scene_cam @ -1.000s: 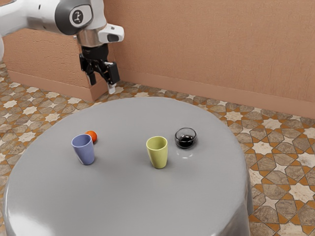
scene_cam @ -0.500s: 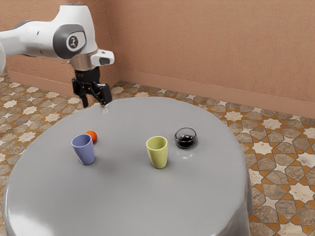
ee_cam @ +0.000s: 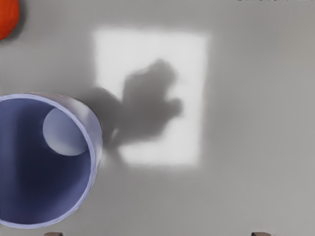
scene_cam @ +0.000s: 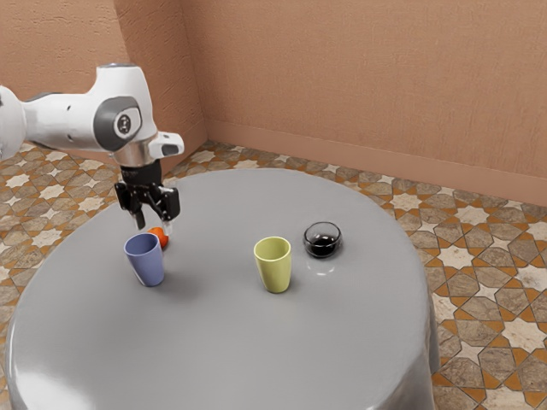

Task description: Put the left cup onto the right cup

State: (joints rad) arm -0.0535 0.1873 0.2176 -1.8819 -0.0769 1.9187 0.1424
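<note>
The gripper (scene_cam: 153, 224) hovers just above the far rim of the periwinkle cup (scene_cam: 145, 260), fingers spread, holding nothing. That cup stands upright on the grey table (scene_cam: 256, 342). The green cup (scene_cam: 273, 264) stands well apart from it, toward the exterior view's right. An orange ball (scene_cam: 160, 237) sits just behind the periwinkle cup (collision risk). Recommended: straddle one rim wall, descend vertically, avoid the ball.

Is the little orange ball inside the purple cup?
No, the orange ball lies on the table outside the purple cup, apart from its rim.
</note>
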